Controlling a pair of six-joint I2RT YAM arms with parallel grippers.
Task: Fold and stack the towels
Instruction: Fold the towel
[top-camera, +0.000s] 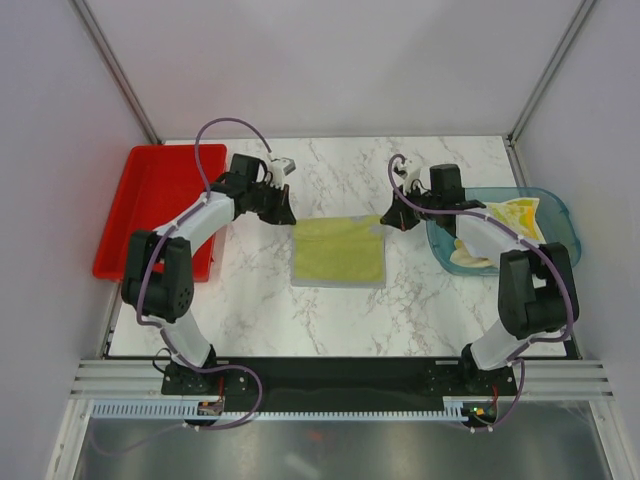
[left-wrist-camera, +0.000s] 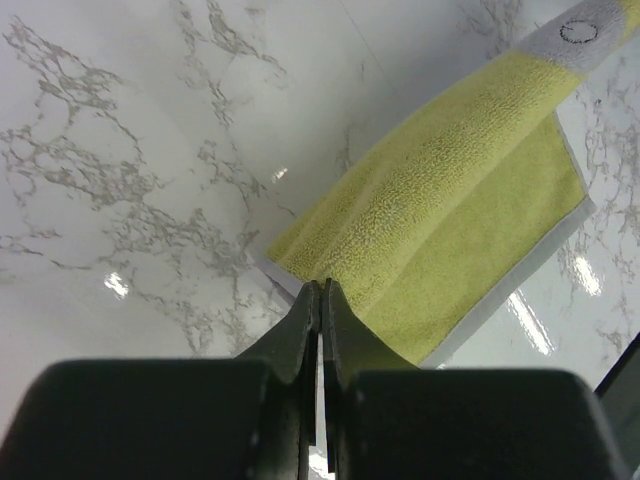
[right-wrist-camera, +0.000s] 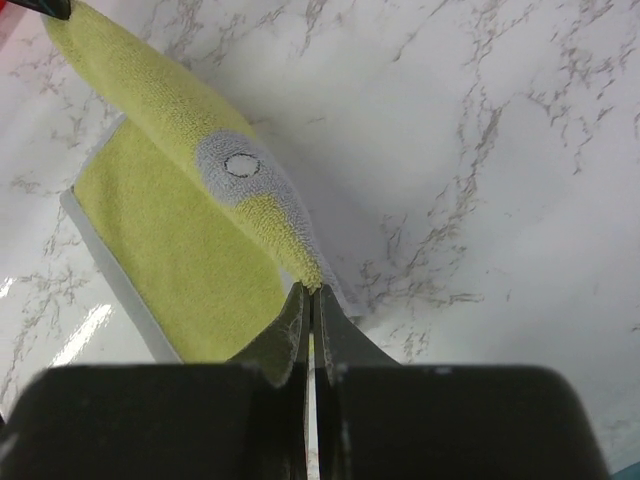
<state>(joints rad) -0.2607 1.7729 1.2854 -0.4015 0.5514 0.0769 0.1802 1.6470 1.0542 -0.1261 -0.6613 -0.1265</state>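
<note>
A yellow-green towel with a grey border lies in the middle of the marble table, its far edge raised off the surface. My left gripper is shut on the far left corner of this towel; the tips pinch the cloth. My right gripper is shut on the far right corner. In the right wrist view the lifted edge sags between the two grippers, with a grey patch on it. More towels, a yellow one and a pale cream one, lie bunched in the teal bin.
A red tray sits at the table's left edge, just beside my left arm. The teal bin stands at the right edge under my right arm. White walls close off the back and both sides.
</note>
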